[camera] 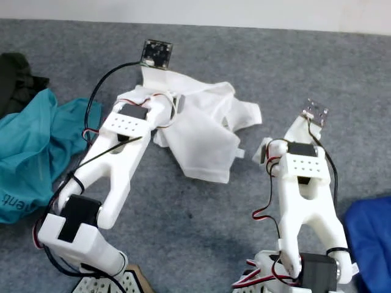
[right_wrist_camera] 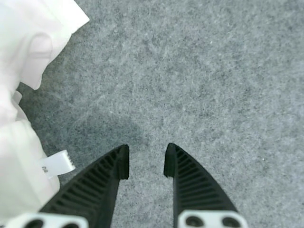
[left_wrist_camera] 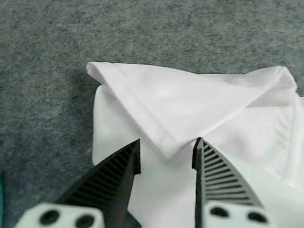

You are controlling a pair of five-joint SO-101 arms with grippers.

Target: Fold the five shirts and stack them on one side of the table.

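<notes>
Between the two arms, on the gray mat [camera: 201,232], the white shirt [camera: 204,131] lies crumpled. Its longest run slants from the far end under the left arm's wrist toward the near middle, and one sleeve pokes toward the right arm. From above, a teal shirt [camera: 30,152] and a dark garment [camera: 15,76] sit at the left edge and a blue shirt [camera: 372,238] at the right. The left wrist view shows a folded-over hem corner pointing into the left claw [left_wrist_camera: 167,142], whose jaws are partly open on either side of it, not pinching. The right claw [right_wrist_camera: 146,147] hangs over bare mat, jaws parted a little, holding nothing, with the shirt's label [right_wrist_camera: 57,164] just beside it.
</notes>
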